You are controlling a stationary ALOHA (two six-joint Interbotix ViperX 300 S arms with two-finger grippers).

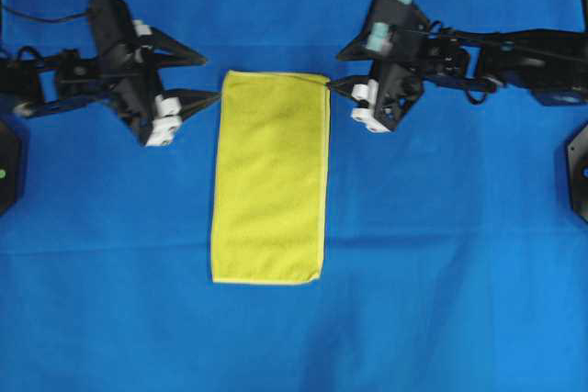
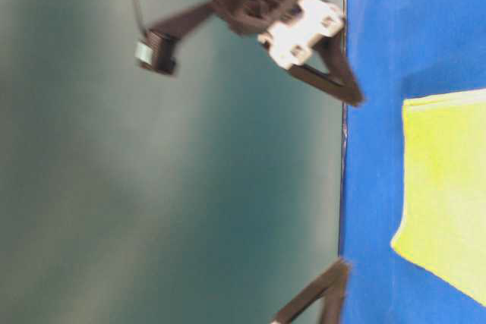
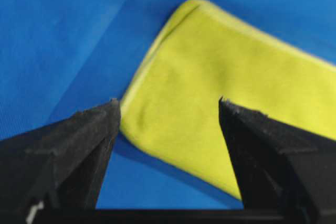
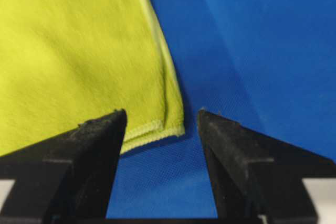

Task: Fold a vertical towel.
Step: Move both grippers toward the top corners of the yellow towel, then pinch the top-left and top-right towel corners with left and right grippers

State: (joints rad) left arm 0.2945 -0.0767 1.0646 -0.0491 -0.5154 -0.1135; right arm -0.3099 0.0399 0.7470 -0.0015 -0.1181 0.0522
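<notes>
The yellow towel [image 1: 270,176] lies flat on the blue cloth, long side running top to bottom in the overhead view. My left gripper [image 1: 211,78] is open and empty just outside the towel's upper left corner. In the left wrist view [image 3: 169,103] that towel corner [image 3: 157,114] sits between the fingers. My right gripper [image 1: 334,71] is open and empty at the upper right corner. In the right wrist view [image 4: 163,113] the hemmed corner [image 4: 170,124] shows two layers between the fingers. The towel also shows in the table-level view [image 2: 448,187].
The large blue cloth [image 1: 441,254] covers the whole work surface. Black fixtures stand at the left edge [image 1: 7,162] and the right edge [image 1: 579,172]. In the table-level view, black fingers [image 2: 334,81] hang beside the cloth's edge.
</notes>
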